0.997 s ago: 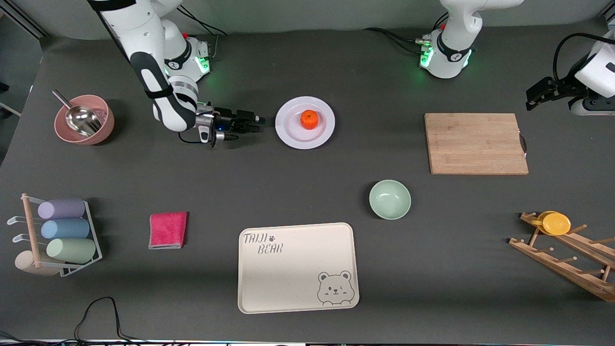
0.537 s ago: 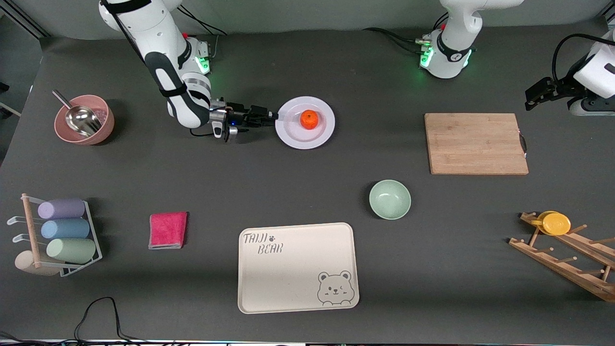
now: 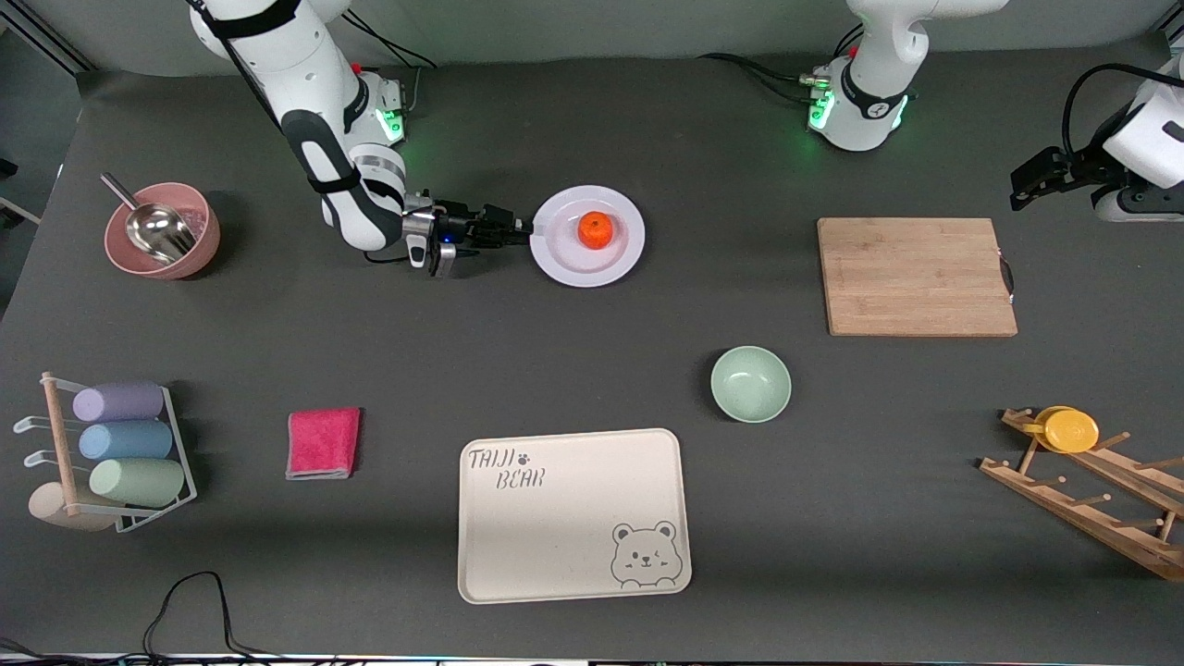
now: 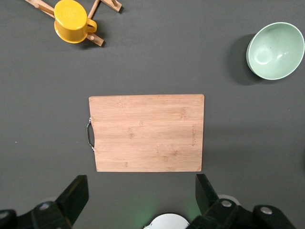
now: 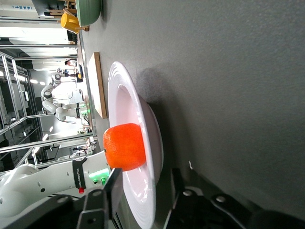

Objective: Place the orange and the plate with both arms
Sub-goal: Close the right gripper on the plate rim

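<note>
On the counter (image 3: 592, 370) sit a cutting board (image 3: 916, 276), mint bowl (image 3: 750, 384), bear tray (image 3: 573, 514), red cloth (image 3: 323, 443) and pink bowl (image 3: 163, 230).

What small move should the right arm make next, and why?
Probably finish closing on the rim: the right gripper straddles the edge of the plate, one finger above and one below, not yet pinching. The orange sits on it.
</note>
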Controlling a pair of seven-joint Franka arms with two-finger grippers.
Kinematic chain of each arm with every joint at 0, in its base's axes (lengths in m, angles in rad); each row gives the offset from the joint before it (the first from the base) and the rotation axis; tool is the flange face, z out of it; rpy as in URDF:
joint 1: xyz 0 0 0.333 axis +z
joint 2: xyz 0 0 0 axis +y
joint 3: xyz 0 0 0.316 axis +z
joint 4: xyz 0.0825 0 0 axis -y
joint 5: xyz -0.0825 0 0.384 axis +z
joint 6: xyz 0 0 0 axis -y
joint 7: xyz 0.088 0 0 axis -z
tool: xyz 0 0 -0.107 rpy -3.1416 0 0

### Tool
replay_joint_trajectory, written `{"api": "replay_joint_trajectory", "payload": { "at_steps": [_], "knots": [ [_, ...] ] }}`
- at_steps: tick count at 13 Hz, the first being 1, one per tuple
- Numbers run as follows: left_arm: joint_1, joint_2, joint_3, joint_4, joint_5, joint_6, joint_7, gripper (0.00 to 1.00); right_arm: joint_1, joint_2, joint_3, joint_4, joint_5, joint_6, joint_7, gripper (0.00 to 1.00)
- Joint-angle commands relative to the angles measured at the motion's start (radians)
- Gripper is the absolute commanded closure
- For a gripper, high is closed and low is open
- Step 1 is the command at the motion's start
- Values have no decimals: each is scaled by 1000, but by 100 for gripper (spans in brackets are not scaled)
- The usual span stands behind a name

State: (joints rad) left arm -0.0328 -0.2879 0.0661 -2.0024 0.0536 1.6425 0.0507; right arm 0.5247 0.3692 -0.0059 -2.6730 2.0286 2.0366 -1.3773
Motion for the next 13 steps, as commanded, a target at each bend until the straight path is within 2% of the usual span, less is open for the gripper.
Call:
{"api": "replay_joint_trajectory", "payload": {
  "at_steps": [1,3,7,8,10,11,13],
  "knots": [
    [-12,-28,6,-13,2,-13,-3,0,-3,50,6,31,42,-6,-49,61],
    [-13,-28,6,-13,2,-12,-3,0,-3,62,10,41,51,-6,-66,61],
    [-13,-33,6,-13,2,-26,-3,0,0,73,73,61,137,-4,-77,62],
    [-13,-34,6,-15,3,-29,-3,0,0,73,75,62,137,-4,-83,69],
    [-13,-36,6,-15,2,-30,-3,0,0,73,75,61,137,-4,-100,92],
    [-13,-34,6,-15,3,-29,-3,0,-2,73,75,61,137,-6,-100,100],
    [-12,-36,8,-15,2,-30,0,0,-3,71,75,61,137,-10,-97,100]
  ]
}}
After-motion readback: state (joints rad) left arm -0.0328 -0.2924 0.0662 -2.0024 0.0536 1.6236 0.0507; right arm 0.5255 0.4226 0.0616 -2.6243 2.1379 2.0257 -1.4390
